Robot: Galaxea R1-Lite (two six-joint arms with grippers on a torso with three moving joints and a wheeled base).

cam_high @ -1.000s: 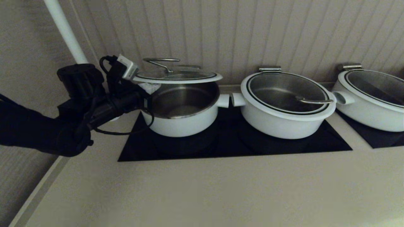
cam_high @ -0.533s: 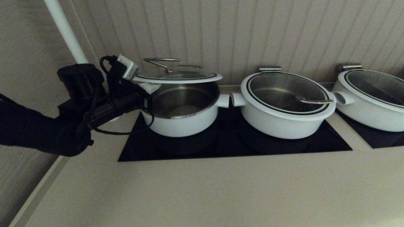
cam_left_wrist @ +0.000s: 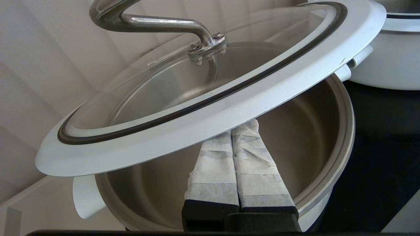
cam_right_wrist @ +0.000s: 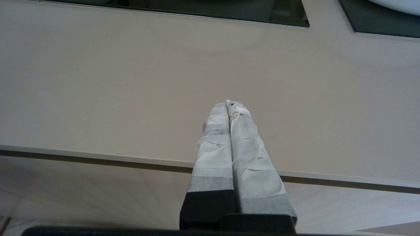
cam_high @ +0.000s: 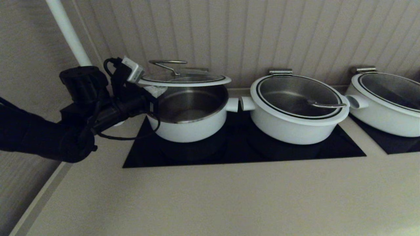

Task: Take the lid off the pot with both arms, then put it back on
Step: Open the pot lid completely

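The lid [cam_high: 183, 79], glass with a white rim and an arched steel handle, is held up above the deep white pot [cam_high: 187, 127] on the black cooktop. My left gripper [cam_high: 154, 93] reaches in from the pot's left side. In the left wrist view its shut fingers [cam_left_wrist: 216, 164] lie pressed together under the lid's white rim [cam_left_wrist: 197, 124], over the open pot [cam_left_wrist: 328, 137], with the tips hidden beneath the rim. My right gripper [cam_right_wrist: 228, 104] is shut and empty over the bare counter near its front edge, out of the head view.
A wider white pot [cam_high: 295, 127] with its lid on stands just right of the deep pot, stub handles nearly touching. A third white pot [cam_high: 384, 108] is at the far right. A white pipe [cam_high: 67, 31] and the ribbed wall lie behind.
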